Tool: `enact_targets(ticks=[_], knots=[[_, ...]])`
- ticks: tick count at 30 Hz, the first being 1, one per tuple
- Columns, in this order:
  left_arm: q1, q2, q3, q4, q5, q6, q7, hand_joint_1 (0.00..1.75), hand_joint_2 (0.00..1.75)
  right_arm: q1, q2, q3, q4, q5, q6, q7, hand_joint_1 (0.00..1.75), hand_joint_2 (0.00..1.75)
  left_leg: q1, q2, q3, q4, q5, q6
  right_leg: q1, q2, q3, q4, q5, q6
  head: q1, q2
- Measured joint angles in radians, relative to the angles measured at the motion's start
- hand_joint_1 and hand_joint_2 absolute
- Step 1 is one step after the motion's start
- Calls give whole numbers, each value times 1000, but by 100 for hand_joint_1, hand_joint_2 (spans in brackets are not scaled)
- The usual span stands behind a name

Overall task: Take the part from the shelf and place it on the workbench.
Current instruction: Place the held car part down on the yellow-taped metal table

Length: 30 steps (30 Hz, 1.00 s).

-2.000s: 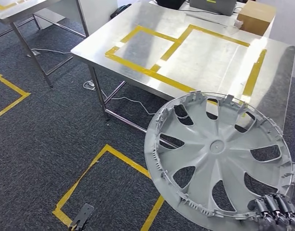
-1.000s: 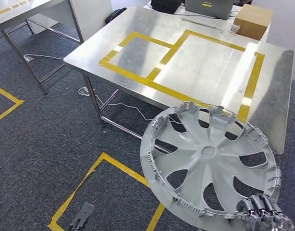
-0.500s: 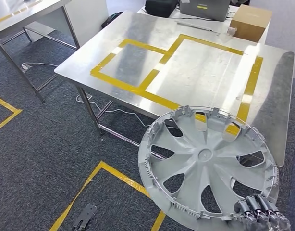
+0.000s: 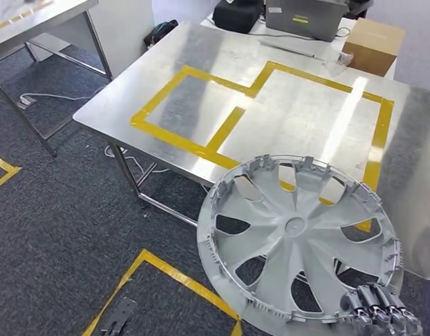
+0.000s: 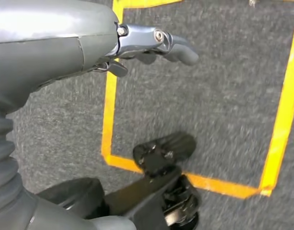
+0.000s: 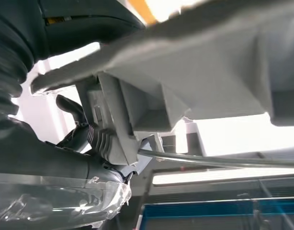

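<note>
Over the desk [image 4: 308,119] edge, I'm holding the grey wheel cover [image 4: 295,238], my right hand [image 4: 379,311] gripping its rim. Beside the floor tape [image 5: 108,96], my left hand [image 5: 152,43] is hanging empty, fingers apart.

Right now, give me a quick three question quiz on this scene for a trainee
1. True or false: the grey wheel cover already lies flat on the workbench.
2. Which hand grips the wheel cover's rim? A) left hand B) right hand C) both
3. Fill in: the left hand hangs over grey carpet marked with ______ tape.

Key: 1 false, it is held up at the bench's near edge. 2 B. 3 yellow.
</note>
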Motion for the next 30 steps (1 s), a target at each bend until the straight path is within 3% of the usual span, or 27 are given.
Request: enact_targets(ticks=[1,3,5,6,7,9,10,11,12,13,14,15,16,17,18,20,21,22,24,25,26,28,29,30], knots=[[0,1,2,0,-1,0,0,0,175,-1,0,-1,0,0,0,-1,175,175,0,0,12,-2,-11,3,0,-2,-48,73,-10,1,2,0],[3,1,6,0,-2,-1,0,0,175,-1,1,-3,0,0,0,-2,175,175,0,-1,43,-3,-39,6,0,-3,-150,190,-70,5,3,0],[6,1,11,0,-3,-2,0,0,175,-1,1,-6,1,0,0,-1,175,175,0,-4,85,-3,-70,6,-1,-3,-207,196,-113,8,4,0],[6,1,13,0,-3,-2,0,0,175,0,1,-8,1,0,0,-1,175,175,-1,-5,109,-3,-87,6,-1,-3,-216,157,-95,7,5,0],[6,2,14,0,-4,-2,0,0,175,0,2,-10,1,0,0,-1,175,175,-1,-6,129,-4,-105,5,-1,-4,-220,101,-39,4,5,0],[6,1,16,0,-5,-3,0,0,175,1,2,-13,3,0,0,2,175,175,-2,-7,163,-8,-140,-2,4,-8,-219,3,103,-5,4,0],[6,1,17,0,-6,-4,0,0,175,1,3,-13,4,0,0,5,175,175,-1,-7,175,-13,-151,-7,8,-9,-216,-23,149,-11,2,0],[4,1,17,-1,-7,-5,0,0,175,1,4,-14,5,0,0,9,175,175,1,-7,188,-17,-155,-14,13,-9,-208,-33,163,-17,1,0],[2,-1,18,-2,-9,-5,0,0,175,1,5,-15,5,0,0,12,175,175,3,-7,194,-17,-150,-21,15,-8,-195,-39,153,-24,0,0],[-1,-2,18,-3,-10,-5,-1,0,175,2,6,-17,5,0,0,14,175,175,5,-6,187,7,-134,-27,15,-6,-182,-48,151,-31,-1,0],[-4,-4,18,-4,-11,-5,-2,0,175,2,8,-19,5,0,0,16,175,175,5,-5,160,58,-111,-32,14,-7,-165,-57,145,-37,-1,0],[-6,-6,18,-5,-12,-5,-2,0,175,1,9,-21,5,0,0,17,175,175,5,-5,117,126,-94,-36,11,-6,-147,-66,137,-42,-2,0],[-5,-8,19,-5,-12,-6,-3,0,175,0,10,-22,6,0,0,18,175,175,5,-4,63,200,-95,-40,8,-7,-128,-76,127,-47,-3,0],[-3,-8,19,-5,-12,-6,-3,0,175,-1,11,-23,6,0,0,19,175,175,5,-4,11,257,-121,-43,6,-6,-107,-83,115,-50,-5,0],[0,-8,20,-5,-12,-5,-3,0,175,-1,11,-23,6,0,0,20,175,175,5,-4,-31,288,-167,-45,4,-4,-86,-88,101,-51,-4,0],[4,-6,23,-5,-12,-5,-3,0,175,-1,12,-24,6,0,0,21,175,175,5,-4,-85,283,-248,-48,-1,2,-38,-93,69,-49,-5,0],[5,-5,24,-5,-12,-4,-3,0,175,-1,12,-24,6,0,0,21,175,175,5,-3,-97,252,-249,-48,-5,3,-13,-94,50,-45,-5,0],[5,-4,25,-5,-12,-4,-3,0,175,-1,12,-25,6,0,0,21,175,175,6,-2,-102,205,-208,-50,-9,4,10,-94,30,-40,-6,0],[7,-3,26,-5,-12,-4,-2,0,175,-1,12,-26,7,0,0,21,175,175,9,7,-104,91,-57,-53,-10,6,48,-94,-13,-28,-12,0],[7,-4,27,-5,-12,-4,-2,0,175,-2,12,-27,7,0,0,21,175,175,10,11,-102,54,1,-53,-9,7,63,-100,-34,-23,-14,0],[5,-5,28,-6,-12,-4,-2,0,175,-2,13,-27,6,0,0,21,175,175,11,14,-99,30,32,-50,-7,7,81,-103,-43,-17,-16,0],[3,-6,30,-6,-12,-3,-1,0,175,-3,14,-28,6,0,0,21,175,175,13,10,-81,23,40,-37,-6,5,99,-98,-38,-7,-13,0],[3,-6,31,-6,-12,-3,-1,0,175,-3,14,-28,6,0,0,21,175,175,15,7,-69,19,41,-29,-6,2,89,-64,-23,-1,-11,0],[3,-6,32,-6,-12,-2,-1,0,175,-4,14,-28,6,0,0,21,175,175,15,7,-56,19,38,-21,-7,-1,59,-12,-15,3,-9,0]])
